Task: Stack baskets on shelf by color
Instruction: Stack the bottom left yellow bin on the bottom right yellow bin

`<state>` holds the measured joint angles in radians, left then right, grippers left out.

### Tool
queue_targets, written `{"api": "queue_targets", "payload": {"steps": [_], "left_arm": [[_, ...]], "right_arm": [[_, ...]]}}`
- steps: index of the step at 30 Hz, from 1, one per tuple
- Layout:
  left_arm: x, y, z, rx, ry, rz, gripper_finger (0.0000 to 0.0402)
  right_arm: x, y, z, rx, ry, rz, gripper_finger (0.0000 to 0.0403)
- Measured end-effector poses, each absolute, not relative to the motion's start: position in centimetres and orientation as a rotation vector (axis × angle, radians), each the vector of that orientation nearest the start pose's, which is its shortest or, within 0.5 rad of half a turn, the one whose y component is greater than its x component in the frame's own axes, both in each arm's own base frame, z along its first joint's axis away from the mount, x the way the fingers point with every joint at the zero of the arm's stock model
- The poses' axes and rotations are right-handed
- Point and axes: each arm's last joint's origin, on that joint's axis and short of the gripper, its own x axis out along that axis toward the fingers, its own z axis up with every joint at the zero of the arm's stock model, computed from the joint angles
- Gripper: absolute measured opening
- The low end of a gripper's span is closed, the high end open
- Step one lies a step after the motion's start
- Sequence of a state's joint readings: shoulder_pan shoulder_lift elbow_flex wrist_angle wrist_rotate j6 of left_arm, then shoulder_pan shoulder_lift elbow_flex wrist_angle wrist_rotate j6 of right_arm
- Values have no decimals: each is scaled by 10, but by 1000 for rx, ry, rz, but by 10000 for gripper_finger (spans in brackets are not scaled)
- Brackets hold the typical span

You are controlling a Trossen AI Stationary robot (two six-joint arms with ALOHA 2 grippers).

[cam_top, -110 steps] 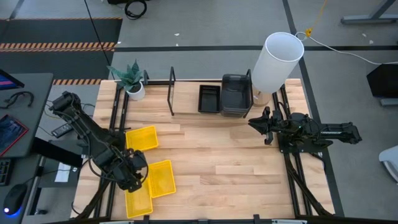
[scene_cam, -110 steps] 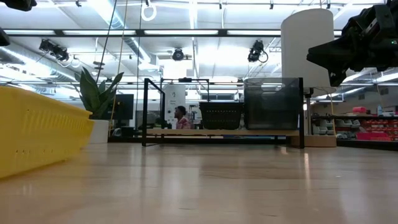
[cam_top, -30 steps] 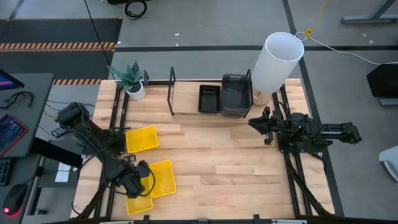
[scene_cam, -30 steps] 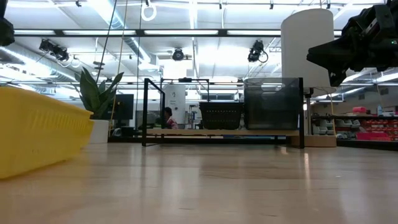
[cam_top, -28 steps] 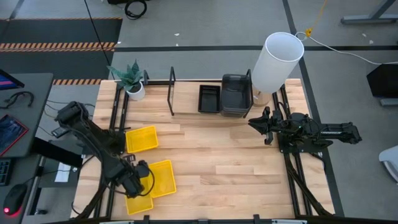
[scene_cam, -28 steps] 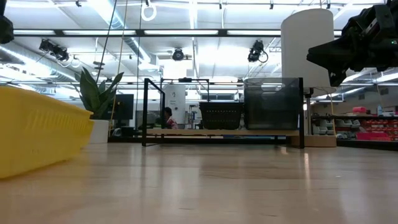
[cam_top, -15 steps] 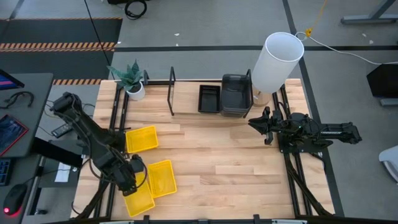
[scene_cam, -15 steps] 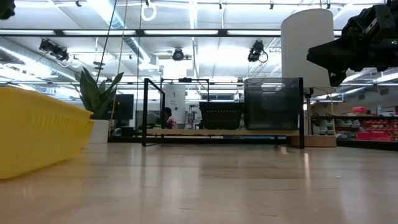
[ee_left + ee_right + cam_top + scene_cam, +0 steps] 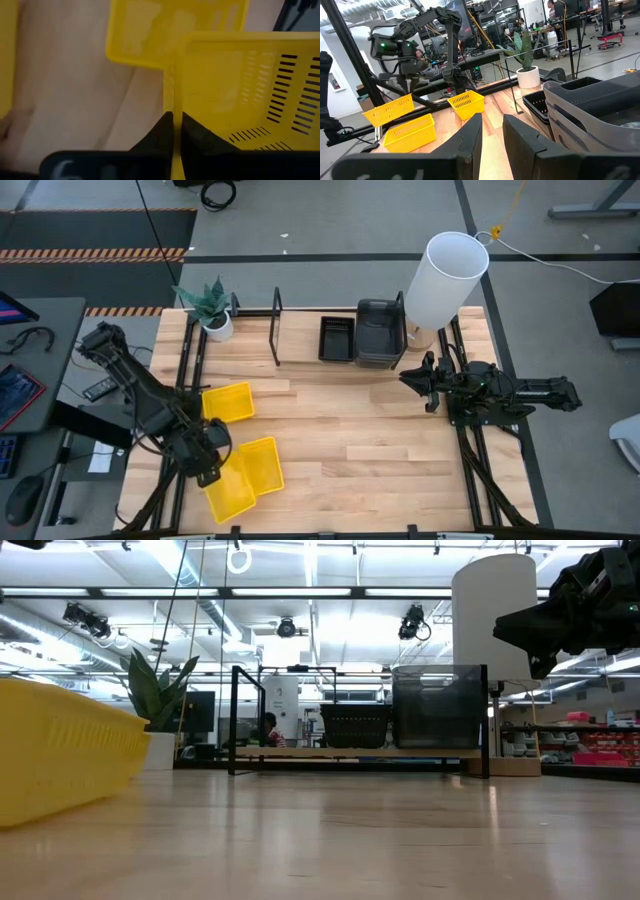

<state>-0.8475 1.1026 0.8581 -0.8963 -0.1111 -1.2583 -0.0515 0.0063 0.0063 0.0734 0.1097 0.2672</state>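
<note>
Your yellow basket point(image 9: 232, 493) hangs tilted over the table's near-left corner, its rim clamped in the left gripper point(image 9: 173, 131). The right gripper point(image 9: 492, 131) waits, fingers apart, by the shelf point(image 9: 300, 350) far right.

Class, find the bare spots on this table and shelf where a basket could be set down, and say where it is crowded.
Free: the table's middle, between the yellow baskets and the right arm; the shelf's stretch between the plant and the black basket. Crowded: the near left corner, where the left gripper grips a yellow basket's wall.
</note>
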Motion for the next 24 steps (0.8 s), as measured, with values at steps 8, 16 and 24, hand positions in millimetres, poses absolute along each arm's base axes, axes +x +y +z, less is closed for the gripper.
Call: {"api": "queue_targets", "payload": {"steps": [8, 16, 24], "left_arm": [[146, -127, 250, -468, 1095, 162, 19], [159, -112, 251, -397, 1060, 186, 17], [169, -119, 235, -306, 1162, 149, 32]], "right_arm": [[97, -8, 172, 269, -95, -150, 84], [97, -8, 172, 269, -95, -150, 84], [97, -8, 172, 269, -95, -150, 84]]}}
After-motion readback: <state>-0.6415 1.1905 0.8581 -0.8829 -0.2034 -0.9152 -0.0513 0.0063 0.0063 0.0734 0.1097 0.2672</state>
